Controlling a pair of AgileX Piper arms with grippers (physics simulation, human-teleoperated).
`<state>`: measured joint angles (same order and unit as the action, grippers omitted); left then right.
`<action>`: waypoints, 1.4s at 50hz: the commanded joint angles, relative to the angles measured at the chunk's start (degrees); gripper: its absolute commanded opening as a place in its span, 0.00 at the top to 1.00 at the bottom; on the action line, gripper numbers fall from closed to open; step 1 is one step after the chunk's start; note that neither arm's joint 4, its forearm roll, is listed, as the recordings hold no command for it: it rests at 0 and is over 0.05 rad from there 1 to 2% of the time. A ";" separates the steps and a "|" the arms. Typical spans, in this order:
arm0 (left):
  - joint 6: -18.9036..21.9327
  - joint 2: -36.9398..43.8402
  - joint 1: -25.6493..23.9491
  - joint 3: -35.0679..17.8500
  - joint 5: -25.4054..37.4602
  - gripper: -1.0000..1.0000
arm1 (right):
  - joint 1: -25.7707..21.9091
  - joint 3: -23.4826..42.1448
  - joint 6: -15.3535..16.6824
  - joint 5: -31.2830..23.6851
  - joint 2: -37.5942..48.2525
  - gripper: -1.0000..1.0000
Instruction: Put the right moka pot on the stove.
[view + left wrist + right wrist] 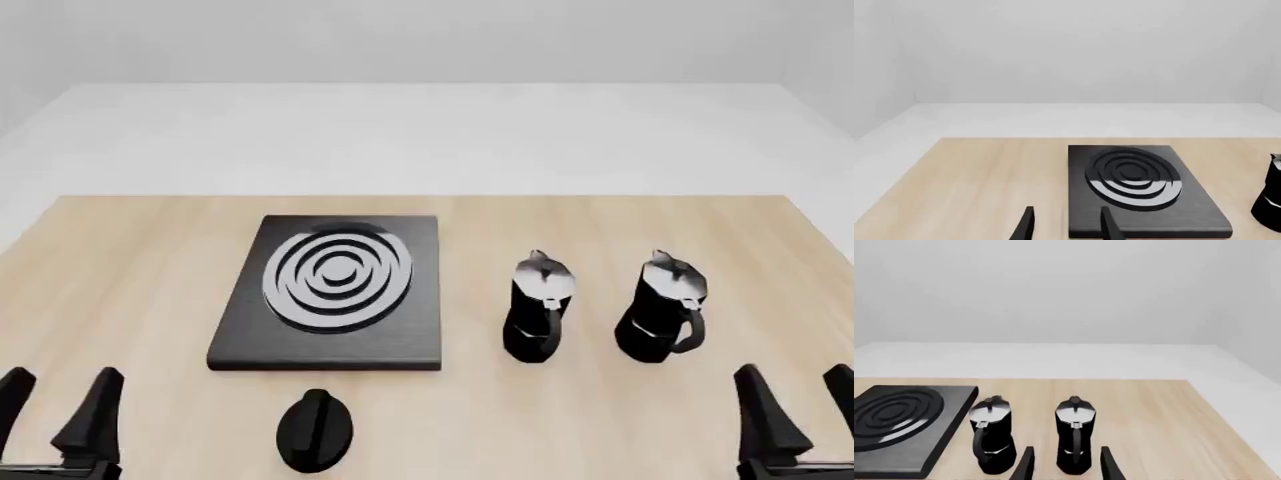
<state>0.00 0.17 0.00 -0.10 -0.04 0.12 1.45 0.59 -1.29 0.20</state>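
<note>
Pale wood table point(641, 230) in a blank grey-white room — both arms' jaws spread, empty.

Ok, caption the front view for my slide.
Two moka pots stand right of the stove; both claws open.

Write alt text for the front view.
Two black moka pots, the left pot and the right pot, stand upright side by side on a wooden table, right of a flat black stove. A black knob lies nearer, and the open left gripper and right gripper wait at the bottom corners.
</note>
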 commanded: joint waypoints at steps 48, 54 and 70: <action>0.00 0.26 0.00 -0.15 -0.07 0.00 | -1.05 2.42 -1.92 43.02 57.71 0.00; 0.00 0.26 0.00 -0.15 -0.07 0.00 | -0.86 2.58 -1.92 47.35 62.96 0.00; 0.00 0.26 0.00 -0.15 -0.07 0.00 | -0.05 3.68 -1.47 55.89 74.20 0.00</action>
<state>0.00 0.43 0.00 -0.25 -0.11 -0.28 4.52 -1.08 48.66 66.73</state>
